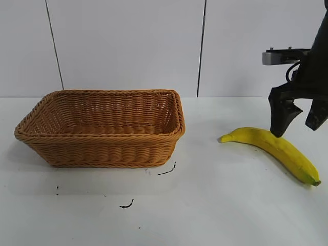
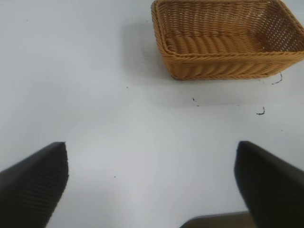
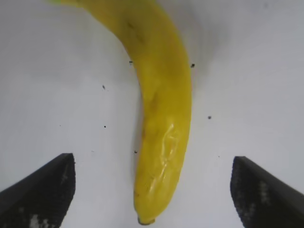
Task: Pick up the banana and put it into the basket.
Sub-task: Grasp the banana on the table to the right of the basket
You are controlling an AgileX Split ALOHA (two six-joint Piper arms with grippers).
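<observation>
The yellow banana [image 1: 277,149] lies flat on the white table at the right, its narrow end toward the basket. The tan woven basket [image 1: 102,128] stands empty at the left. My right gripper [image 1: 299,120] hangs open just above and behind the banana's middle, not touching it. In the right wrist view the banana [image 3: 161,109] lies lengthwise between the two spread black fingers [image 3: 45,190]. My left gripper [image 2: 152,185] is open and empty over bare table, with the basket [image 2: 228,40] well beyond it; this gripper is out of the exterior view.
The white table [image 1: 215,205] carries a few small black marks [image 1: 166,170] in front of the basket. A white panelled wall stands behind the table.
</observation>
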